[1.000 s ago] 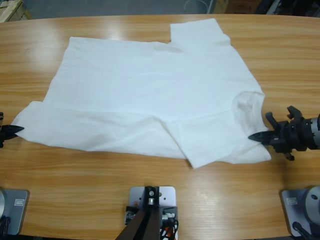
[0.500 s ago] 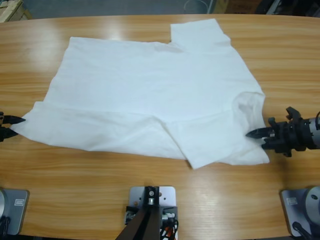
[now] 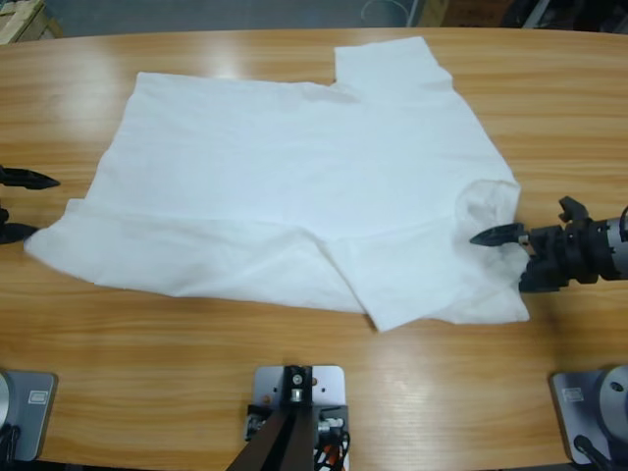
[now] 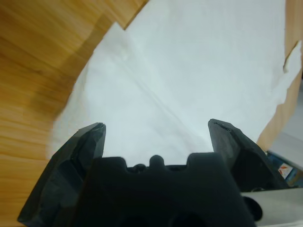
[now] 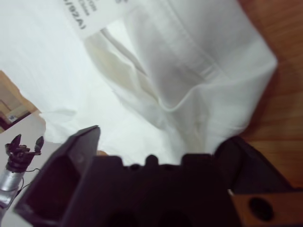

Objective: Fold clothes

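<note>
The white T-shirt (image 3: 294, 186) is spread over the middle of the wooden desk (image 3: 314, 383), with its front edge already turned over in a loose, creased fold. At the left end of the T-shirt the left hand (image 3: 25, 206) is now opened wide: one jaw tip is seen behind the corner of the cloth and the other right at its edge, while half a second ago both tips were close together at that corner. In the left wrist view the two jaws stand well apart with only white fabric between and beyond them, so the corner is no longer pinched. At the right end of the T-shirt, by the neck opening, the right hand (image 3: 502, 257) is also parted more than before and is still over the edge of the cloth; its upper jaw tip is laid on the collar region. In the right wrist view a stitched edge of the cloth and a printed label (image 5: 94, 14) are seen just ahead, and the jaws are spread with nothing held. It is judged that both ends are being let go; the next fold is not yet begun.
</note>
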Tool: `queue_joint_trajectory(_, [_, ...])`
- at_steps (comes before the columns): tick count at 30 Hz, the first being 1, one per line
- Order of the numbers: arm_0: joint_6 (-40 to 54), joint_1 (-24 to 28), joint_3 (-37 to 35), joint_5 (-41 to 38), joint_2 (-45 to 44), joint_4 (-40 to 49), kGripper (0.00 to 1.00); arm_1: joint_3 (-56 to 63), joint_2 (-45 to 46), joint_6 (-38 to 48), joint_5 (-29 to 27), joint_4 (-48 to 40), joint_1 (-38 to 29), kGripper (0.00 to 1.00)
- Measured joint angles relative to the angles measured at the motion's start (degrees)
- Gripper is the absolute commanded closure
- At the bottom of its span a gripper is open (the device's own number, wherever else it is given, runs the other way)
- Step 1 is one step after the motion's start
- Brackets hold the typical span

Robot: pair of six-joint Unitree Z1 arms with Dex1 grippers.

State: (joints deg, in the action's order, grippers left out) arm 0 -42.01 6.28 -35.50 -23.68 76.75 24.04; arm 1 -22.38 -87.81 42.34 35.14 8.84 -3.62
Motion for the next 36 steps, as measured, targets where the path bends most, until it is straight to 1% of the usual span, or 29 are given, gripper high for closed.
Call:
queue_joint_trajectory(6, [6.0, -0.1, -8.2, -1.3, 0.6, 6.7, 0.164, 0.0, 0.0, -0.1, 0.5, 0.0, 0.0, 0.000])
queue_joint_trajectory(9, [11.2, -0.5, -9.0, -2.9, 3.3, 8.4, 0.170, 0.0, 0.3, -0.1, 0.7, 0.3, 0.0, 0.000])
queue_joint_trajectory(10, [12.7, -1.3, -9.3, -3.3, 4.2, 8.8, 0.168, 0.0, 0.7, -0.2, 0.7, 0.7, 0.0, 0.000])
queue_joint_trajectory(13, [17.4, -7.3, -13.4, -2.9, 6.4, 11.9, 0.165, -0.8, 2.6, -1.2, 0.7, 3.3, 0.0, 0.000])
queue_joint_trajectory(15, [20.6, -11.4, -17.3, -0.7, 7.8, 15.2, 0.165, -3.1, 4.6, -2.6, 0.6, 6.6, -0.6, 0.000])
queue_joint_trajectory(17, [23.5, -13.9, -21.6, 1.9, 8.4, 18.7, 0.165, -7.2, 6.8, -4.7, 0.0, 10.6, -2.1, 0.000])
queue_joint_trajectory(21, [27.3, -15.6, -30.1, 5.5, 8.5, 24.6, 0.165, -17.5, 10.8, -9.1, -3.2, 19.4, -6.6, 0.000])
queue_joint_trajectory(23, [29.0, -16.9, -33.1, 8.3, 8.5, 26.4, 0.161, -22.8, 12.1, -11.9, -5.3, 24.3, -8.5, 0.000])
queue_joint_trajectory(27, [31.6, -20.5, -34.9, 13.7, 8.6, 28.0, 0.167, -31.7, 13.2, -16.8, -11.0, 35.3, -10.2, 0.000])
queue_joint_trajectory(28, [32.3, -21.3, -34.9, 14.9, 9.7, 28.1, 0.170, -35.6, 14.1, -19.1, -16.3, 43.0, -10.5, 0.000])
queue_joint_trajectory(33, [32.9, -21.3, -34.7, 14.9, 11.3, 28.1, 0.162, -36.1, 15.1, -19.8, -17.3, 45.1, -13.7, 0.000])
queue_joint_trajectory(34, [33.0, -21.2, -34.7, 14.4, 11.7, 28.1, 0.140, -36.2, 15.7, -19.9, -17.3, 45.3, -13.9, 0.000])
queue_joint_trajectory(35, [33.0, -21.0, -34.8, 13.6, 12.1, 28.1, 0.093, -36.3, 16.7, -19.9, -17.3, 45.6, -13.9, 0.000])
queue_joint_trajectory(36, [33.0, -20.5, -35.0, 12.3, 12.4, 28.1, 0.078, -36.6, 17.5, -19.9, -17.2, 45.8, -13.9, 0.000])
